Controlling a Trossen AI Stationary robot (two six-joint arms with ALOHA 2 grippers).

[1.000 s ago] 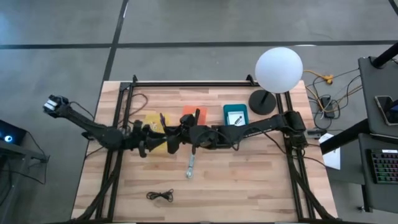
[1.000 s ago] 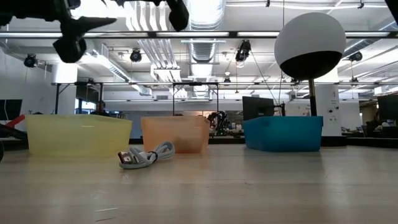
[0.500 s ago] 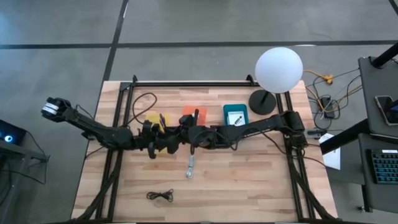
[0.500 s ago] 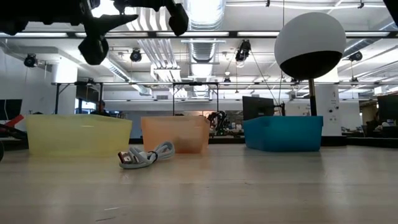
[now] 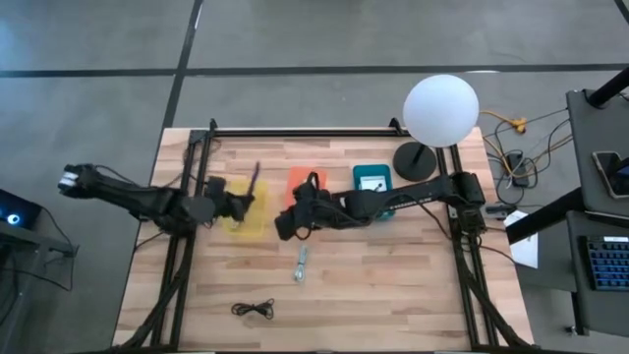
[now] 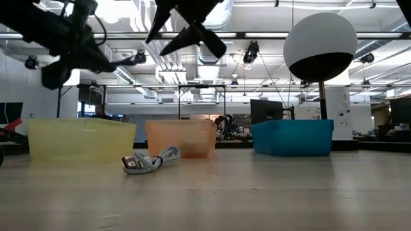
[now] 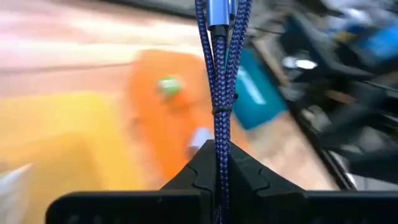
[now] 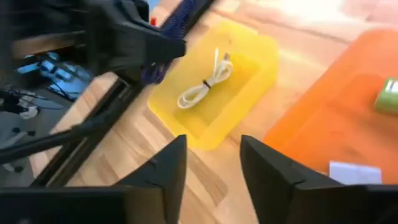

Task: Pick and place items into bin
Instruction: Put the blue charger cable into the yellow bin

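My left gripper (image 5: 242,202) hovers over the yellow bin (image 5: 243,208), shut on a purple braided cord (image 5: 256,181). My right gripper (image 5: 285,222) stands open just right of that bin, above the table, with nothing between its fingers (image 8: 169,171). A white cord (image 8: 208,81) lies in the yellow bin. The orange bin (image 7: 174,118) holds a green object and a pale lavender block. A bundled grey-white cable (image 5: 302,264) and a black cord (image 5: 254,309) lie on the table nearer the front. My left gripper pinches the bundled purple cord (image 7: 218,146) between its two shut fingers. The strands run on straight past the fingertips, along the fingers, bound at a knot (image 7: 219,111). The cord is lifted clear above the yellow bin and touches nothing else.
A teal bin (image 5: 372,181) stands right of the orange one, with a card in it. The white globe lamp (image 5: 440,108) stands at the back right. A black frame (image 5: 295,132) runs round the table's edges. Bare wood lies at the front right.
The two grippers met over the yellow bin. My left gripper shut on the purple cord and shifted a little toward the table's back edge with it. My right gripper opened, let go of the cord and pulled away toward the right.
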